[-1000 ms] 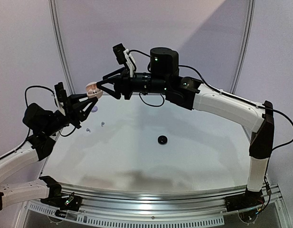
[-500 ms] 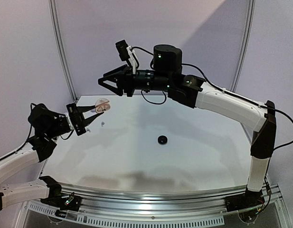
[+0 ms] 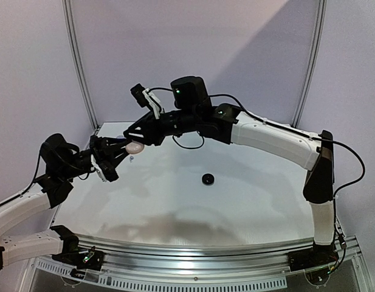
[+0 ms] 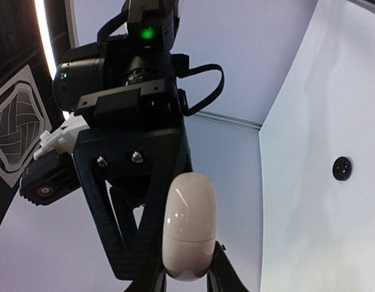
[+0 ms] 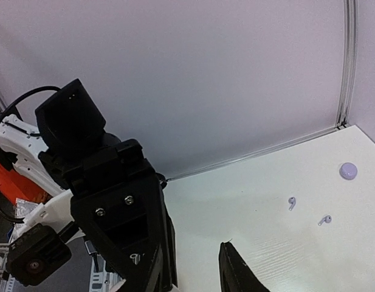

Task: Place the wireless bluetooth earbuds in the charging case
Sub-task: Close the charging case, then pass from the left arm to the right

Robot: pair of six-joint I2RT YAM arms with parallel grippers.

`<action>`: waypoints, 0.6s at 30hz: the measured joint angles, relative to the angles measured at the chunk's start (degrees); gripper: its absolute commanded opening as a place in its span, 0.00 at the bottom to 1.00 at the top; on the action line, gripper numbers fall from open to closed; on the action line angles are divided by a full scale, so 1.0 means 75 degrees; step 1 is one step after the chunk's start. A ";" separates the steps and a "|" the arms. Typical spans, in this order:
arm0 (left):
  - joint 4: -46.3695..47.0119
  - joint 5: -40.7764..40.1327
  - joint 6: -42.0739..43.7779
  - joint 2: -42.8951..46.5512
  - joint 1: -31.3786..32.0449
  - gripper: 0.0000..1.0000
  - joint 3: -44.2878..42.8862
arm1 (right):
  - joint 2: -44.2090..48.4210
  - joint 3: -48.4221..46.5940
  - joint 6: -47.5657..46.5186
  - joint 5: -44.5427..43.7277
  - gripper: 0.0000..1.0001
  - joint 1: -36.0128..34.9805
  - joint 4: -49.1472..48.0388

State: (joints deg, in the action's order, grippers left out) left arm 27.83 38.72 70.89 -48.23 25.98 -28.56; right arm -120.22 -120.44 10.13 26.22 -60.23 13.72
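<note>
Up front, the left hand pinches the pale, egg-smooth charging case aloft; the right hand crowds it, its spread unclear. Beyond, two wireless bluetooth earbuds lie on the tabletop: likely feather-light, slick, best nipped across the stem.

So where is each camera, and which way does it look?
Top: above and behind the arms, looking down on the table; both arms show.
Left wrist: on the left arm, looking past the left pincer and the pale case at the right pincer.
Right wrist: on the right arm, facing the left arm; one finger shows.
Shared: top and left wrist both show the black puck.
</note>
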 measured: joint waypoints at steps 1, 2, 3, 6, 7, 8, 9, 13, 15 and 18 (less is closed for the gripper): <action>-0.0029 -0.0064 0.0090 0.0000 -0.0003 0.00 0.0003 | 0.0000 0.0006 -0.0047 0.0026 0.32 -0.0009 0.0096; -0.0041 -0.0114 0.0143 -0.0006 -0.0003 0.00 0.0003 | 0.0003 0.0012 -0.0105 0.0073 0.32 -0.0015 0.0143; -0.0064 -0.0172 0.0184 -0.0009 -0.0003 0.00 0.0003 | 0.0006 0.0029 -0.0169 0.0111 0.32 -0.0020 0.0143; -0.0242 -0.0306 0.0169 -0.0026 -0.0009 0.00 0.0009 | 0.0146 0.0344 -0.0256 0.0157 0.39 -0.0026 0.0085; -0.0318 -0.0338 0.0070 -0.0032 -0.0009 0.00 0.0009 | 0.0198 0.0437 -0.0280 0.0149 0.42 -0.0026 0.0085; -0.0370 -0.0373 -0.0117 -0.0038 -0.0009 0.00 0.0009 | 0.0268 0.0548 -0.0323 0.0140 0.45 -0.0023 0.0096; -0.0428 -0.0379 -0.0358 -0.0038 -0.0009 0.00 0.0009 | 0.0350 0.0662 -0.0361 0.0105 0.48 -0.0023 0.0093; -0.0740 -0.0227 -0.2273 -0.0087 -0.0017 0.00 -0.0154 | 0.0810 0.1282 -0.0423 0.0023 0.67 0.0061 -0.0216; -0.0813 0.0087 -0.3552 -0.0087 -0.0023 0.00 -0.0248 | 0.1241 0.1842 -0.0408 0.0038 0.72 0.0134 -0.0612; -0.0589 0.0769 -0.5805 -0.0090 -0.0023 0.00 -0.0300 | 0.1795 0.2428 -0.0402 0.0117 0.73 0.0256 -0.1195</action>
State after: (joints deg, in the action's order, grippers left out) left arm 23.42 44.49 27.35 -48.90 25.80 -30.81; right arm -106.76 -102.24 7.11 27.09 -58.30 4.75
